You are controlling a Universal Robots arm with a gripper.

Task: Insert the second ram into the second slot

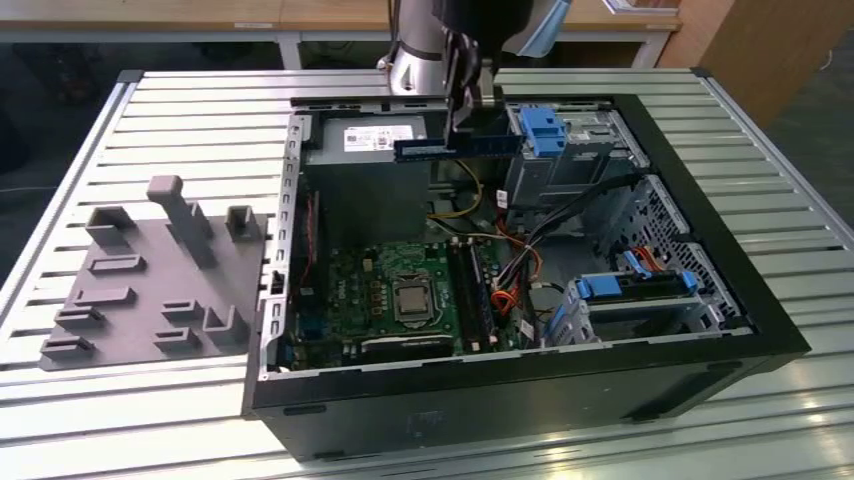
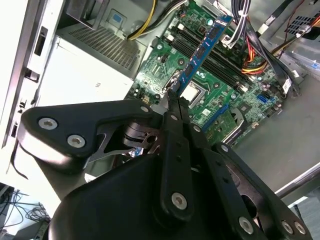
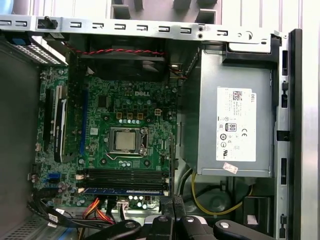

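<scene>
Carefully down: the ram hangs over the open case

The gripper (image 2: 172, 94) is closed tight on the second ram (image 2: 201, 50), and the blue strip stands out beyond the fingertips. In the exterior view the ram is in the air over the power supply (image 1: 367, 140) end of the computer case (image 1: 747, 310). It is well apart from the black memory slots (image 3: 125, 174) down on the motherboard (image 1: 387, 290).

I judge that a good insertion needs the strip parallel to the second slot and its lower edge exactly over the groove. The push should be straight and even, because a tilted strip would probably jam.

Counted: one ram in the claw, one power supply, one processor socket (image 3: 125, 140), at least two black slots, and at least two light-blue clips (image 1: 541, 128).
</scene>
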